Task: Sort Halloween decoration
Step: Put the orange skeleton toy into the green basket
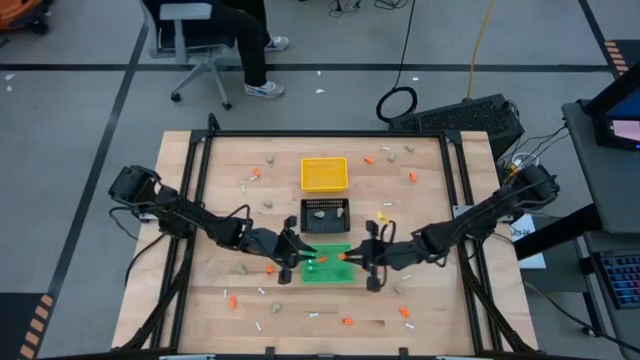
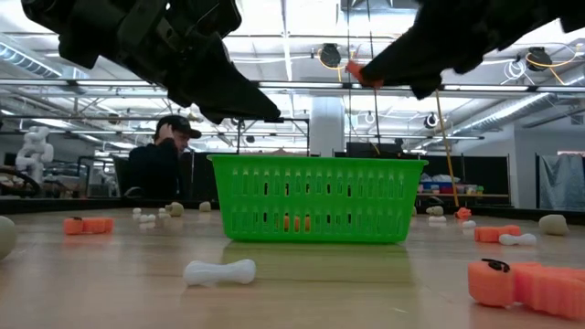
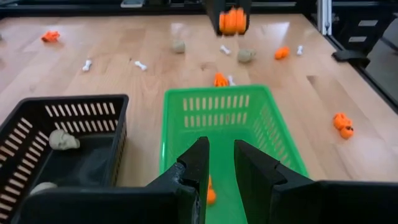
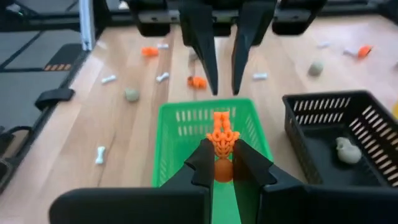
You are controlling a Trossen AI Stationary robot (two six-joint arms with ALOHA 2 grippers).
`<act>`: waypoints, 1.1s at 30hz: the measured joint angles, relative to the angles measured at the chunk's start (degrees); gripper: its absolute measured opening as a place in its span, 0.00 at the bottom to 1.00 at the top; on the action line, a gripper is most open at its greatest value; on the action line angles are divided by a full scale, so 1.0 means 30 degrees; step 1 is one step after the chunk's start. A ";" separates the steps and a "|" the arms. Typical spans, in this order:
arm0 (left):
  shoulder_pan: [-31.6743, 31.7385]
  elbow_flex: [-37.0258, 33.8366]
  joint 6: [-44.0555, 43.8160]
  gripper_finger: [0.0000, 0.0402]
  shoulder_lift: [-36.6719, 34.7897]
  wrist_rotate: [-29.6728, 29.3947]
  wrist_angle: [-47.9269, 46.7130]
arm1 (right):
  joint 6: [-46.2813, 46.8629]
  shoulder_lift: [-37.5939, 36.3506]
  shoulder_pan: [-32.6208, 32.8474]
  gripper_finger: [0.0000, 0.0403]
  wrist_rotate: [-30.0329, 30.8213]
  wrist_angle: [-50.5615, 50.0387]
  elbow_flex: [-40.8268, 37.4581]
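Note:
The Halloween decoration lies scattered over the wooden table as orange bits [image 1: 347,321], white sticks [image 2: 219,271] and beige lumps [image 3: 246,55]. A green tray [image 1: 330,279] at the near middle has orange bits [image 3: 210,190] on its floor. My right gripper [image 1: 351,257] hovers above the tray's right end, shut on an orange piece [image 4: 221,138]. My left gripper [image 3: 222,152] hangs over the tray's left end, facing the right one, open with nothing between its fingers. My right gripper pinches the orange piece's lower end [image 4: 222,167] between its two fingers. The fingers come from the table's right side, slanting a little downward. The piece's spread upper end [image 4: 222,134] sticks out past the fingertips, and the piece hangs clear above the green tray.
A black tray [image 1: 325,203] with beige lumps [image 4: 348,149] stands just beyond the green one, and a yellow tray [image 1: 324,173] stands beyond that. Loose pieces lie on all sides of the trays. A person [image 2: 164,155] sits beyond the far edge.

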 joint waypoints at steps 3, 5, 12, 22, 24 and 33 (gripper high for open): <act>0.0000 0.0000 0.0000 0.18 -0.0121 0.0006 -0.0408 | 0.0341 0.0895 -0.0429 0.04 -0.0646 -0.0399 0.0583; -0.0002 0.0000 -0.0029 0.18 -0.0194 0.0006 -0.0475 | 0.0526 0.1353 -0.0671 0.04 -0.1237 -0.0554 0.0822; -0.0007 -0.0007 -0.0015 0.18 -0.0313 0.0006 -0.0719 | 0.1316 0.2397 -0.1440 0.04 -0.2018 -0.0744 0.1017; -0.0006 -0.0007 -0.0015 0.18 -0.0306 0.0006 -0.0700 | 0.1920 0.3627 -0.2379 0.04 -0.3756 -0.0721 0.1017; -0.0007 -0.0007 -0.0015 0.18 -0.0306 0.0006 -0.0693 | 0.1931 0.3848 -0.2516 0.04 -0.3944 -0.0760 0.1017; -0.0006 -0.0007 -0.0020 0.18 -0.0306 0.0006 -0.0685 | 0.1817 0.3919 -0.2620 0.06 -0.4437 -0.1054 0.1010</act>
